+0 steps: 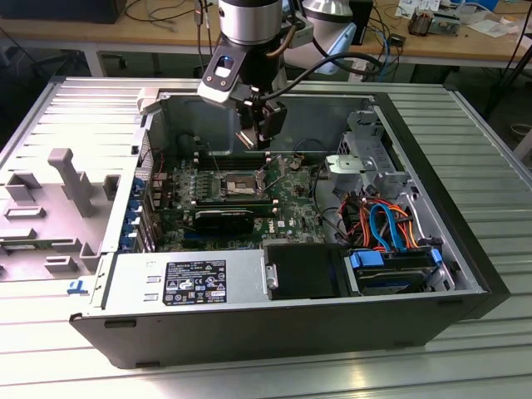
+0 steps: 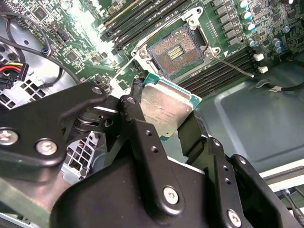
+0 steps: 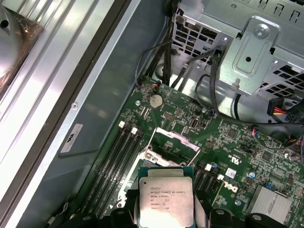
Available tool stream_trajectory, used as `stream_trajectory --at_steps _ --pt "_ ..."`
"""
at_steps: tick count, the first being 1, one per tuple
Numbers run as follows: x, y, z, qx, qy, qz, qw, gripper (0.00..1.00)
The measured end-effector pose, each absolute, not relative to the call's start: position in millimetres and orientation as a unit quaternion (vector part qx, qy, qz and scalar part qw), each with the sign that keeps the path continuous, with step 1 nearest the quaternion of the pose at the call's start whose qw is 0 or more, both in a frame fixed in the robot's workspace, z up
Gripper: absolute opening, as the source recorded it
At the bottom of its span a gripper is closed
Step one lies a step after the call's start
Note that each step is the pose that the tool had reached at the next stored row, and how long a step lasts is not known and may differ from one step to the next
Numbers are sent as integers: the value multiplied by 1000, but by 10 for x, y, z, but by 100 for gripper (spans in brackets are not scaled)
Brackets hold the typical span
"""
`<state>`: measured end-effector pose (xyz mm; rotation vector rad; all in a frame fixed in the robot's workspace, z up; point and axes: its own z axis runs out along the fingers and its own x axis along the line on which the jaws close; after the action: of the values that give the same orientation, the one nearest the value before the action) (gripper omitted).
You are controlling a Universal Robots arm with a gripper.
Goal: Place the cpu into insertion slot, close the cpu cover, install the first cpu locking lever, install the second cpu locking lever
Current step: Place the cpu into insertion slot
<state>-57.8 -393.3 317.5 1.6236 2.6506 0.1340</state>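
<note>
The cpu (image 3: 165, 200), a flat square chip with its metal face toward the cameras, is clamped by two opposite edges between the black fingers (image 2: 138, 121) of the gripper (image 2: 164, 115) and hangs in the air, clear of the board.

The insertion slot (image 2: 175, 50) lies below it and apart from it. The slot is uncovered, and its field of contacts shows in the second wrist view. In the first wrist view the cpu cover (image 3: 176, 138) is swung back off the slot, on the side away from the chip.

Being square, the chip has no long axis. Its edges look clearly turned from the slot's rim, which is a judgement from the second wrist view.

In the exterior view the gripper hangs over the green circuit board (image 1: 291, 195) inside the open computer case (image 1: 465, 274), a little toward the exterior view's right of the slot. The chip is not yet seated.
</note>
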Motion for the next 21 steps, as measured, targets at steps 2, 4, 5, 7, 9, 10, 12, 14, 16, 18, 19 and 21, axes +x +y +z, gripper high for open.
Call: stream_trajectory --at_steps 2,4,5,7,9,10,12,14,16,18,19,21 --pt "-579 -3933 3175 524 851 43 15 55" --pt "-578 -3933 3175 526 850 43 15 55" --pt "-579 -3933 3175 526 849 43 15 55" --pt "-578 -3933 3175 528 848 43 16 55" --pt "-578 -3933 3174 530 847 43 16 55" --pt "-579 -3933 3174 531 846 43 16 55" --pt "-578 -3933 3174 533 845 43 16 55" --pt "-579 -3933 3174 535 844 43 16 55" --pt "-579 -3933 3173 538 842 43 16 55" --pt "-578 -3933 3173 541 840 43 16 55" --pt "-579 -3933 3173 542 839 43 16 55" --pt "-578 -3933 3172 544 838 43 16 55"
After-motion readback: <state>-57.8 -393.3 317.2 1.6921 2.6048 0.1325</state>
